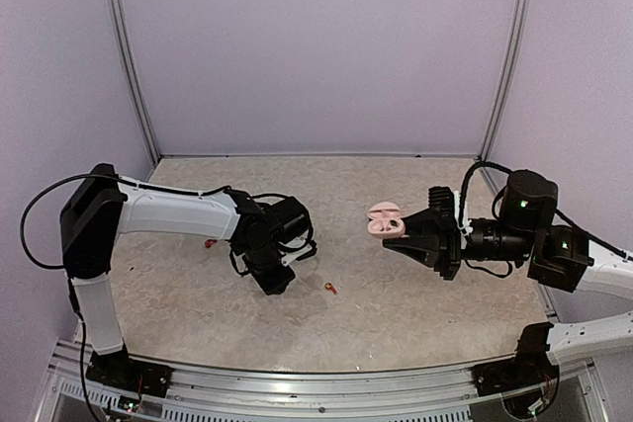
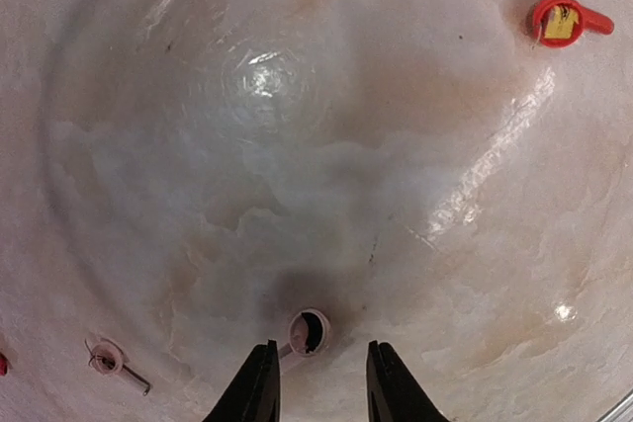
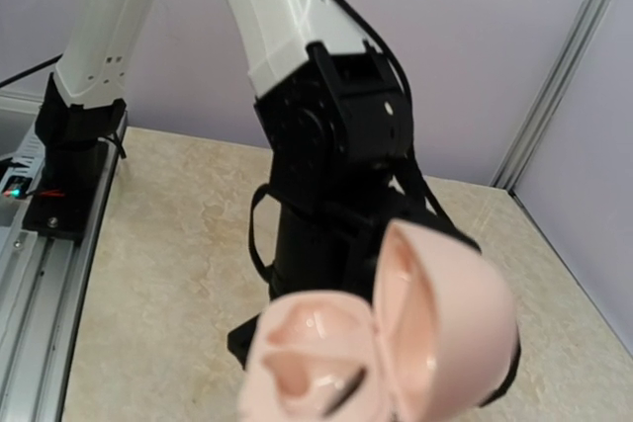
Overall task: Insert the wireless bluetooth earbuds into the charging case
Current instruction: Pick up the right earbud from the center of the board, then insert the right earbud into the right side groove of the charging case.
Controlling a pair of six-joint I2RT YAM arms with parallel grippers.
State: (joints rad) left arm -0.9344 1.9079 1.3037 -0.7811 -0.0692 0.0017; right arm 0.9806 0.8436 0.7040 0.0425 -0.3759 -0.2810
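Nearest of all runs the metal rail (image 1: 316, 382) that carries both arm bases. On the tabletop (image 1: 396, 313) a red-orange earbud (image 1: 210, 242) lies left of the left gripper (image 1: 275, 282). That gripper points straight down, its jaws spread, and a pale grey earbud (image 2: 309, 331) lies on the tabletop between their tips. Just right of the left gripper lies a second red-orange earbud (image 1: 329, 288). Well right of it the right gripper (image 1: 401, 234) hangs above the tabletop, jaws pinching the pink charging case (image 1: 384, 219), lid open.
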